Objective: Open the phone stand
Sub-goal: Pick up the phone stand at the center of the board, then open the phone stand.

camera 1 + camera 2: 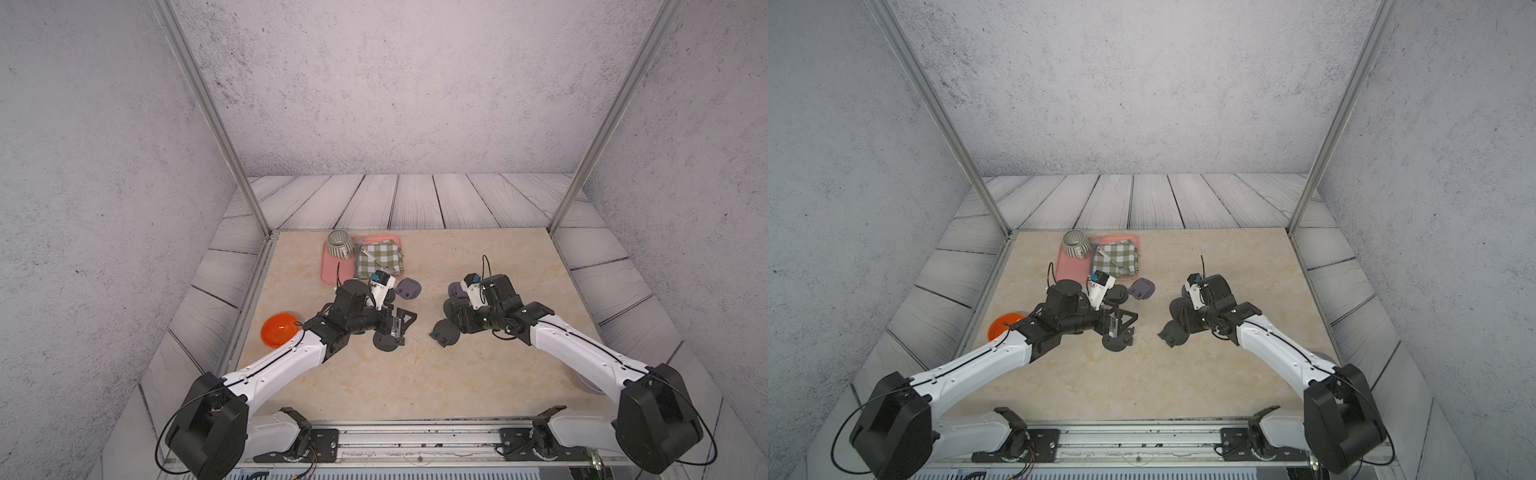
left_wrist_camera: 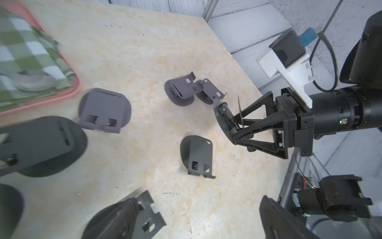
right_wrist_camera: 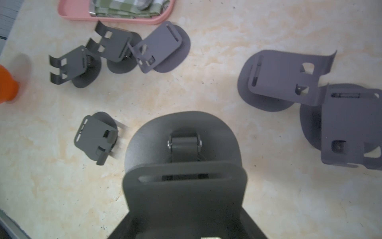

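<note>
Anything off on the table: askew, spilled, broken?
Nothing spilled or visibly broken. One oddity, right of centre: a grey stand appears to overlap the neighbouring stand at its lip end, so the two are crowded together. The rest sit scattered at mixed angles.

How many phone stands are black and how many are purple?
Black phone stands: 5
Purple phone stands: 3
Total: 8

A pink tray, upper centre, holds a striped cup, checked cloth and spoon; an orange bowl sits lower left.
</note>
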